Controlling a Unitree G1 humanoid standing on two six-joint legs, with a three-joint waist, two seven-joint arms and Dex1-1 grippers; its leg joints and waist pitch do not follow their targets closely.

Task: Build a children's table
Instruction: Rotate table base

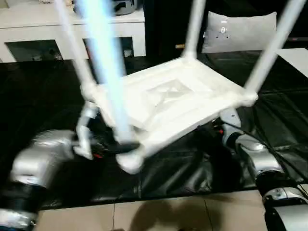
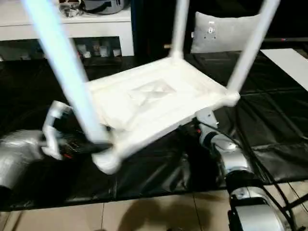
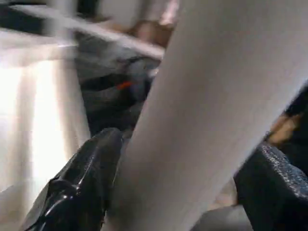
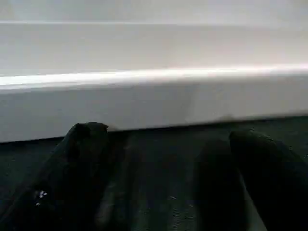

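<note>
The children's table is upside down, lying flat on the black sheet, with four legs standing up from its corners. The left pincer is open around the nearest leg, close to that corner socket. The right pincer is released, its fingers spread beside the table's rim without touching it. Judged risk: pushed at one leg alone, the table could twist the leg out of its socket.

Silver forearms, black-fingered claws
</note>
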